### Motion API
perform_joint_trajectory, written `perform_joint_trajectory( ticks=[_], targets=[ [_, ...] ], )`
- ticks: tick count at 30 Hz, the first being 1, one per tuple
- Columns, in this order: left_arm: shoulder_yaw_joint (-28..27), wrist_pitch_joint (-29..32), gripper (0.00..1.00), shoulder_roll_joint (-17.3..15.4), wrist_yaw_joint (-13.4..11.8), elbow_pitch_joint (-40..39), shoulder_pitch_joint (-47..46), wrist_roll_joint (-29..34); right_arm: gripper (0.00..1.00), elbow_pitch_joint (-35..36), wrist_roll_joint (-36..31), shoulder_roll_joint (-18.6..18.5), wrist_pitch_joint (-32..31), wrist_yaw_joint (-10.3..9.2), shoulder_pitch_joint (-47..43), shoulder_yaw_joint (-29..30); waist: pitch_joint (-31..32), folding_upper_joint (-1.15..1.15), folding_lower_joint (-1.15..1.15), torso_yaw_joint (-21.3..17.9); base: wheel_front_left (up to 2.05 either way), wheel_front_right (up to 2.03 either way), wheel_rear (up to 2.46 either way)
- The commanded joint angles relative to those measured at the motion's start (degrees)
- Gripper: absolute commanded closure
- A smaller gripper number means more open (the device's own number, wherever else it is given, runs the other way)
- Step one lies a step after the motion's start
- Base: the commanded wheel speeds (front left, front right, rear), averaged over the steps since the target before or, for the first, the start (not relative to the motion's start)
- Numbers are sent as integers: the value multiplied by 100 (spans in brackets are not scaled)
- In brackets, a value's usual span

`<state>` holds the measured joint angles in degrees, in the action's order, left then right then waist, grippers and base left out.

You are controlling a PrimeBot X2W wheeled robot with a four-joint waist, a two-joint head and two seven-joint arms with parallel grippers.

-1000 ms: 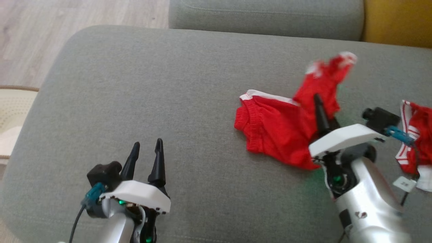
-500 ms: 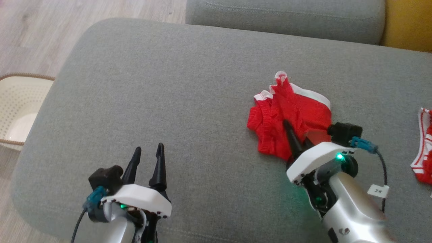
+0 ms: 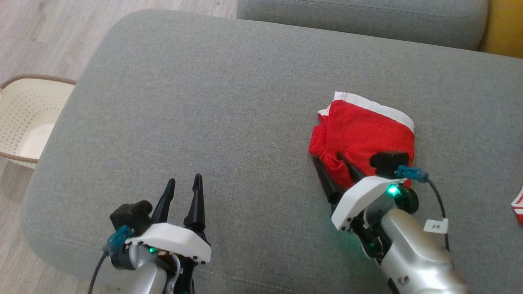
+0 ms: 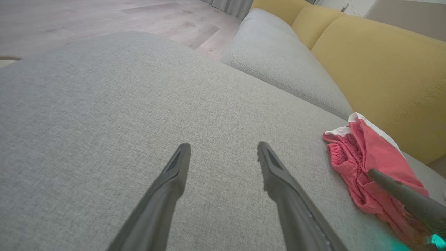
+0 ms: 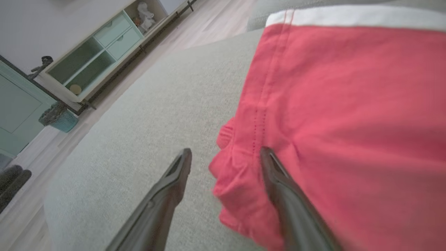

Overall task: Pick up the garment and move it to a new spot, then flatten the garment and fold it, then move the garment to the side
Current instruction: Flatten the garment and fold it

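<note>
The red shorts (image 3: 363,130) are lying folded at centre right of the head view, on the grey sofa cushion (image 3: 204,81). Their bunched lower-left edge is being straddled by the right gripper (image 3: 327,156), its fingers being held apart and unclamped, one over cushion, one over red cloth. The left gripper (image 3: 184,178), at lower left, is also being held apart, well clear of the shorts.

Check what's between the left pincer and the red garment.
Just bare grey cushion. In the head view nothing lies between the left pincer and the red garment. The right pincer stands open at the garment's near edge.
</note>
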<state>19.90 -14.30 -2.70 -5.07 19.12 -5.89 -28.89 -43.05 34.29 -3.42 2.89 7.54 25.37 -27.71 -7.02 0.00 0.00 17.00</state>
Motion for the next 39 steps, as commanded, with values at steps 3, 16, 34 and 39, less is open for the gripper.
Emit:
perform_joint_trajectory(
  ticks=[3, 16, 34, 39],
  targets=[
    [-151, -70, 0, -18, -44, -215, -217, -53, 0, 49, 122, 54, -92, -5, 242, -269, -37, 0, 0, -75, 0, 0, 0],
    [-417, -70, 0, -18, 14, -424, -387, 100, 0, 552, -442, -273, 737, -5, 484, -194, 92, 0, 0, -727, 0, 0, 0],
    [-617, -70, 0, -18, 159, -708, -349, 191, 0, 2591, -2812, -268, 1033, -5, -1279, 2266, 287, 0, 0, -1542, 0, 0, 0],
    [-611, -70, 0, -18, 131, -539, -207, 195, 0, 2817, -3108, -51, 1057, -5, -1748, 2527, 338, 0, 0, -1618, 0, 0, 0]
  ],
)
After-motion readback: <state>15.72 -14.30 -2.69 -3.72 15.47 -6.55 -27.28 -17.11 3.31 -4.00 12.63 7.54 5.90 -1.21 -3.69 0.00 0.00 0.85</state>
